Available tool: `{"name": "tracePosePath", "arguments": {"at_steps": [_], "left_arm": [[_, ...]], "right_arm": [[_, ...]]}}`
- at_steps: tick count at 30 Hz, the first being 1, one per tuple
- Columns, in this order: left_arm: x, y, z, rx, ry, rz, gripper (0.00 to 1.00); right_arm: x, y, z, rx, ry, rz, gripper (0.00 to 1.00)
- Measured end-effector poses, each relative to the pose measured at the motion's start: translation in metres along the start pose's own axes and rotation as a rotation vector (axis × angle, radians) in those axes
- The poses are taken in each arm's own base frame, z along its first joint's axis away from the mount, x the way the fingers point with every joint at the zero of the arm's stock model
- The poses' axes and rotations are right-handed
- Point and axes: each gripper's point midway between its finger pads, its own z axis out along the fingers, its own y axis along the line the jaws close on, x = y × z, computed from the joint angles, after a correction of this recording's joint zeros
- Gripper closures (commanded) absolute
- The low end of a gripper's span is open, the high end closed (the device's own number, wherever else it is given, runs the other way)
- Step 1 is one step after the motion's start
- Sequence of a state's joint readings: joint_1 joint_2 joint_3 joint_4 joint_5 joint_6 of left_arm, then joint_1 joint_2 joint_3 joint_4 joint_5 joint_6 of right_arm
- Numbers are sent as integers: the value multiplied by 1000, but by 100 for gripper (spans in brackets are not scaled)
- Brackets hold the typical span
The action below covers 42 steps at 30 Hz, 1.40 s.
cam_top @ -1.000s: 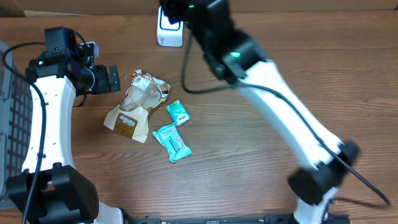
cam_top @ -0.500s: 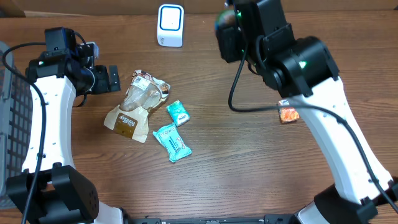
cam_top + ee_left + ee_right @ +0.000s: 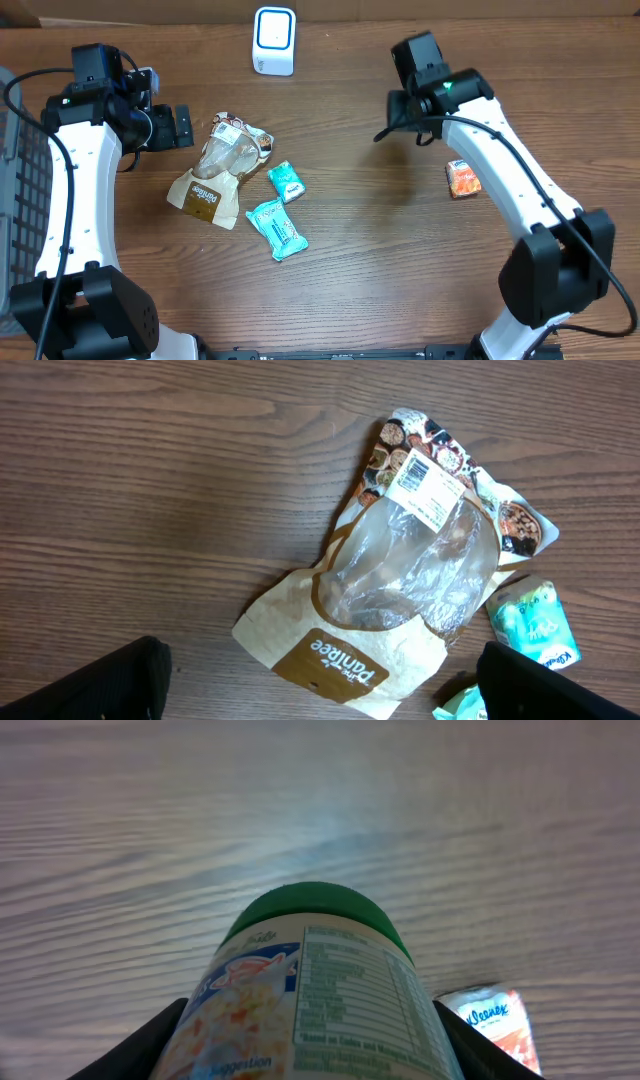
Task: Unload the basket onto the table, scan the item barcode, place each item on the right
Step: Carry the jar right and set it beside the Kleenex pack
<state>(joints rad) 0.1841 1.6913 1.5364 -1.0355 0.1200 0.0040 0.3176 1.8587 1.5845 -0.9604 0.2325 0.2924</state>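
The right gripper (image 3: 318,1055) pinches a green-lidded jar (image 3: 315,970) over the worktop's (image 3: 380,250) right half. The left gripper (image 3: 179,127) is spread wide. The right arm has swung clear of the barcode scanner (image 3: 273,40).

Layout on the wooden table (image 3: 360,270), from overhead

The white box-shaped scanner (image 3: 273,40) stands at 11 o'clock. The brown paper pouch with a clear window (image 3: 220,170) lies at 9 o'clock, with the small teal foil packet (image 3: 286,182) just beside it at its 3 o'clock and the larger teal foil packet (image 3: 277,229) at its 5 o'clock. The orange foil packet (image 3: 462,179) lies well apart at 3 o'clock. At its 10 o'clock, the right gripper (image 3: 315,1055) holds the green-lidded plastic jar (image 3: 310,970).
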Motion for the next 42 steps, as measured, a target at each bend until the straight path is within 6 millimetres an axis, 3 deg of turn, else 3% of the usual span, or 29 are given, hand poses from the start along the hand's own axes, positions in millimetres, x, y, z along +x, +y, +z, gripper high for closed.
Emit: {"name": "tracePosePath", "arguments": {"at_steps": [7, 14, 23, 38, 42], "left_arm": [[0, 0, 0, 0, 0, 0, 0], [0, 0, 0, 0, 0, 0, 0], [0, 0, 0, 0, 0, 0, 0], [0, 0, 0, 0, 0, 0, 0], [0, 0, 0, 0, 0, 0, 0]], "right_arm": [[23, -23, 42, 4, 49, 75, 93], [53, -30, 60, 16, 117, 72, 90], [63, -33, 60, 29, 155, 65, 81], [128, -39, 40, 38, 439, 56, 76], [130, -40, 39, 40, 450, 59, 71]]}}
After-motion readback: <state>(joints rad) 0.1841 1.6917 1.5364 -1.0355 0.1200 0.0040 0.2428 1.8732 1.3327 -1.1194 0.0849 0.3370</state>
